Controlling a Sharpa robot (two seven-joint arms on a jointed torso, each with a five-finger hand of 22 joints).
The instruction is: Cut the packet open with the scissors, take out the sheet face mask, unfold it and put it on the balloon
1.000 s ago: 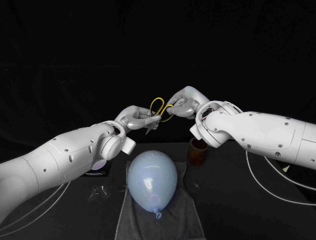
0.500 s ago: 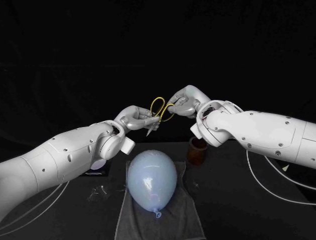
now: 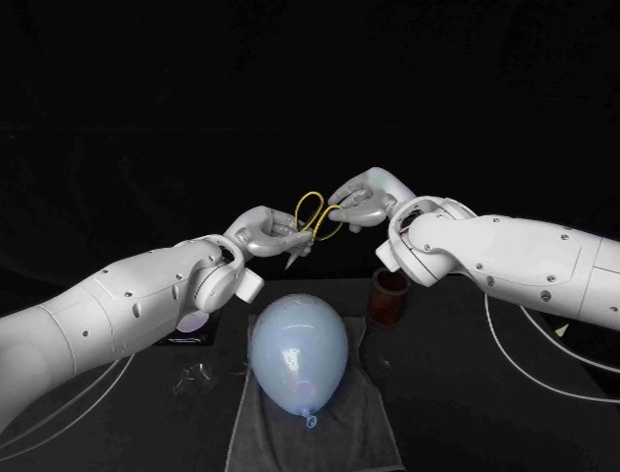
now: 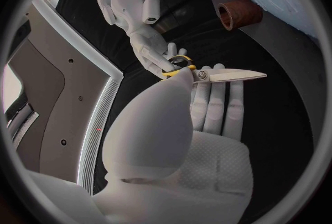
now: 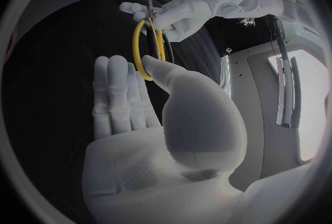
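Above the black table (image 3: 515, 423), mid-air, both hands meet on the scissors (image 4: 224, 75). Left hand (image 3: 267, 234): thumb pressed down at the pivot, fingers laid flat beneath the blades, so it has the scissors pinched. Blades closed, tip angled downward. Right hand (image 3: 364, 202): thumb tip hooked into a yellow handle loop, a finger curled on the handle from the other side, other fingers straight and together. Below them the pale blue balloon (image 3: 299, 349) lies on a grey towel (image 3: 341, 438), knot end toward the robot. Brown cylindrical cup (image 3: 388, 305) stands just beside the towel's far right corner. Flat packet (image 3: 193, 324) with a pale round patch lies on the table, partly under the left arm.
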